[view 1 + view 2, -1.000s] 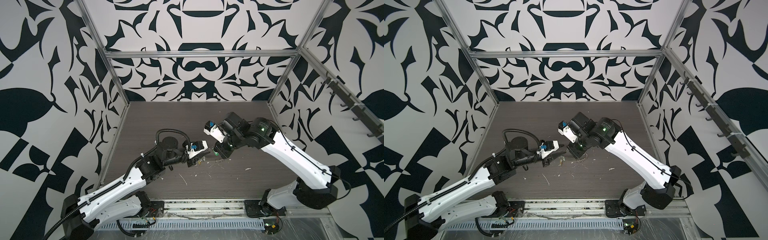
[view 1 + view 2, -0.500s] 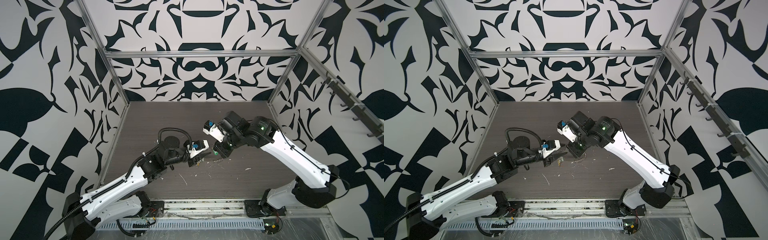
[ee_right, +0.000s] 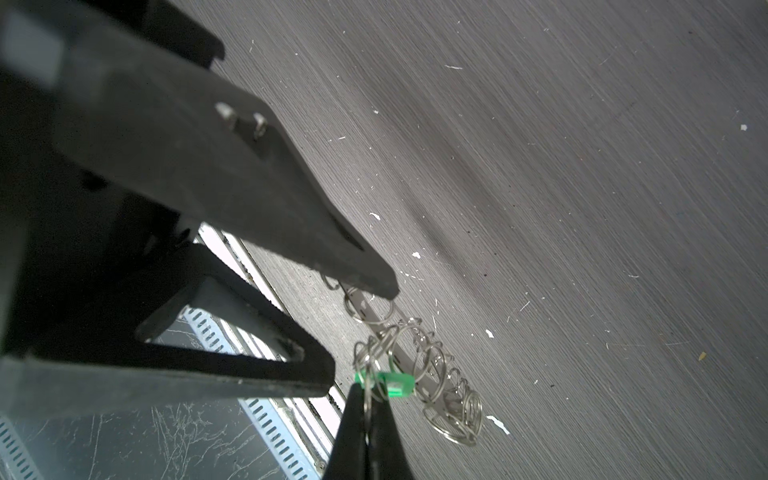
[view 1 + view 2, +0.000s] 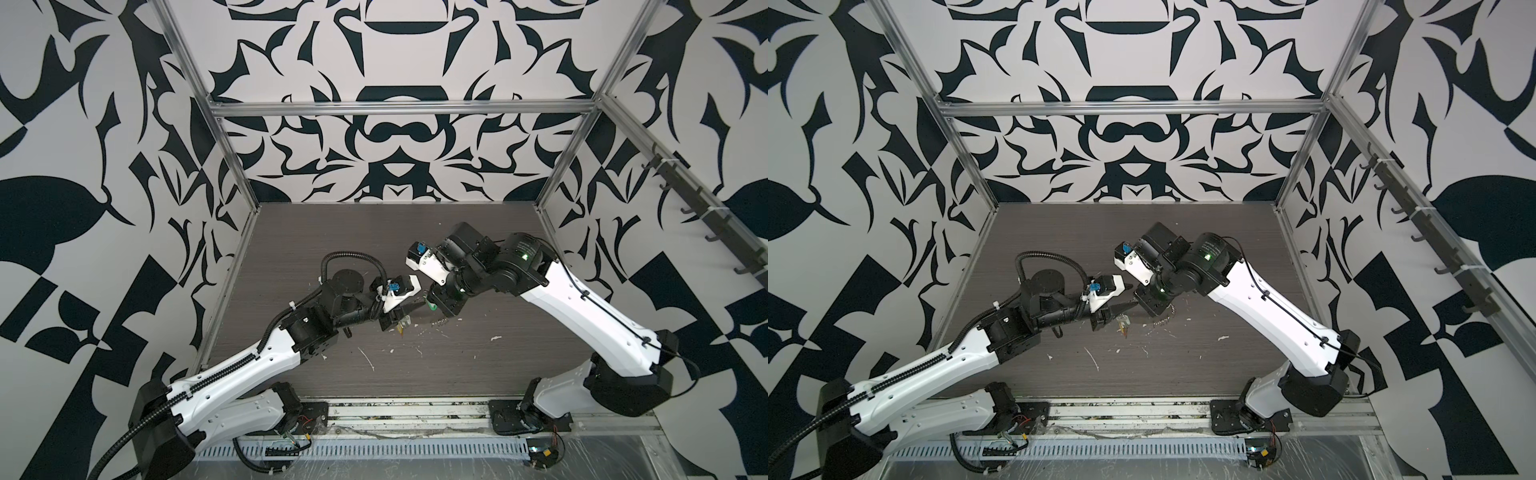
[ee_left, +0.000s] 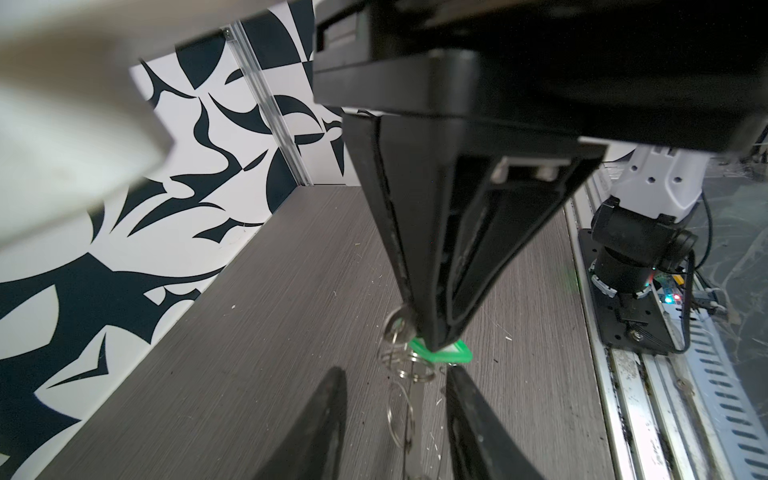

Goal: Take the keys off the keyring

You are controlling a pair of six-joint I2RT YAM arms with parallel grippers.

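Right claw (image 3: 366,401) pinched shut on keyring (image 3: 432,368) loop beside green tag (image 3: 401,384). Left claw (image 5: 395,376) part-open, straddled hanging keyring, held nothing.

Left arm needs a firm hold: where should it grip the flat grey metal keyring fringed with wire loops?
The keyring band near the green plastic tag: it stands edge-on between the left gripper's open fingers, so pinching across its flat faces looks best.

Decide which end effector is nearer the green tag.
Right. The right end effector is pinched shut on a wire loop right beside the green tag; the left end effector is open a little farther off, its fingers spread and gripping nothing.
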